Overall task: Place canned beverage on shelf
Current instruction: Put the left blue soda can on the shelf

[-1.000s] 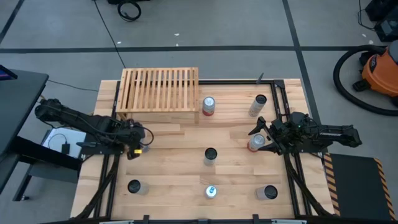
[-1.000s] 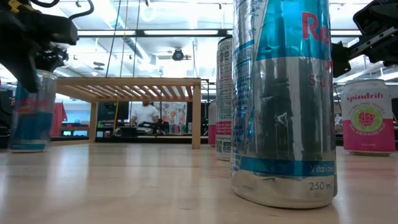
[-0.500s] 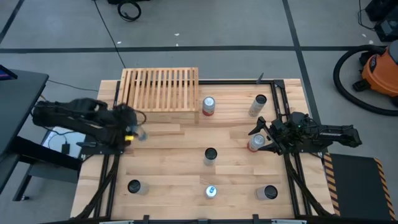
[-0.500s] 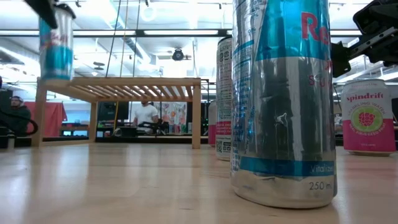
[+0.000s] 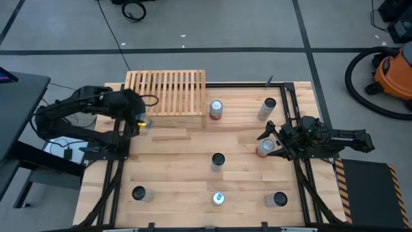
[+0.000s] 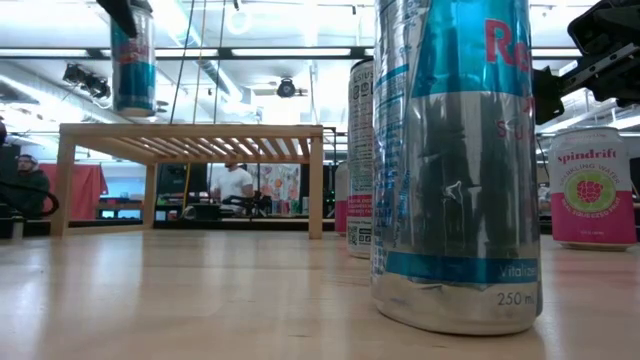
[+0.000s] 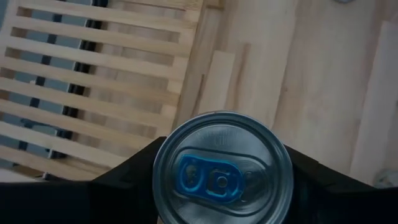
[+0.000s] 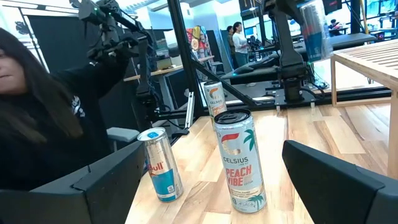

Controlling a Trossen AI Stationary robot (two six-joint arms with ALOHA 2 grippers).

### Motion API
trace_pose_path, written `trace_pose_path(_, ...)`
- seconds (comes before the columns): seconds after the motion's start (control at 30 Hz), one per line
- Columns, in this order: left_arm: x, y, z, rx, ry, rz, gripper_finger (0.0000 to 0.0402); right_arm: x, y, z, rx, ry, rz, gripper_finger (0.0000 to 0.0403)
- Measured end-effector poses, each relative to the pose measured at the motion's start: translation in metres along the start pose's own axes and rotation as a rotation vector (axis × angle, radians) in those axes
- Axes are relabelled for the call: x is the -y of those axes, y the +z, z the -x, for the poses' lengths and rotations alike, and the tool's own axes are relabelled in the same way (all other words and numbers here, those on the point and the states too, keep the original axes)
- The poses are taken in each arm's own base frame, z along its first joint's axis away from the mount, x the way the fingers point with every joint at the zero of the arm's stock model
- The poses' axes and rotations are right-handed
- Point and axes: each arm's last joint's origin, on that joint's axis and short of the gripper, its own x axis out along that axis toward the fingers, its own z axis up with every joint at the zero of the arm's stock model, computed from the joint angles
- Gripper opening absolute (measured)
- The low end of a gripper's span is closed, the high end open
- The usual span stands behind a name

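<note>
Seven cans dot the wooden table [image 5: 187,187] — grey taped floor [image 5: 212,32] around

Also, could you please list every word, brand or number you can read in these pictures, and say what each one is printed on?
"spindrift": pink-and-white can, low view.
"250 ml" and "Vitaliz…", cut off: near silver-blue can, low view.
"CELSIUS PEACH VIBE": white can, right wrist view.
"…ull", partly hidden: blue-silver can, right wrist view.
Other print is too small.

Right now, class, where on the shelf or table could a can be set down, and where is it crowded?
The shelf top shows no cans, so all its slats are free. So is the table between the shelf and the middle can. The right side is crowded around the right gripper.
</note>
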Motion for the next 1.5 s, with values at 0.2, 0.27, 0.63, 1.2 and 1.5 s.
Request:
trace_pose_path(0.2,-0.006,0.019,-0.014,-0.027,0.016,-0.026,0.0235,0.000,0.000,0.000,0.000,0.001,0.000,0.0390)
trace_pose_path(0.27,-0.008,0.024,-0.018,-0.032,0.020,-0.029,0.0235,0.000,0.000,0.000,0.000,0.000,0.000,0.0390)
trace_pose_path(0.63,-0.032,0.043,0.002,0.028,0.030,0.010,0.0235,0.001,0.001,0.000,0.013,-0.039,0.002,0.0390)
trace_pose_path(1.2,-0.079,0.049,0.003,-0.061,0.068,0.031,0.0236,-0.003,0.036,0.007,0.422,-0.210,0.099,0.0390)
trace_pose_path(1.5,-0.110,0.037,-0.001,-0.111,0.086,0.092,0.0236,-0.004,0.040,0.009,0.474,-0.239,0.146,0.0390)
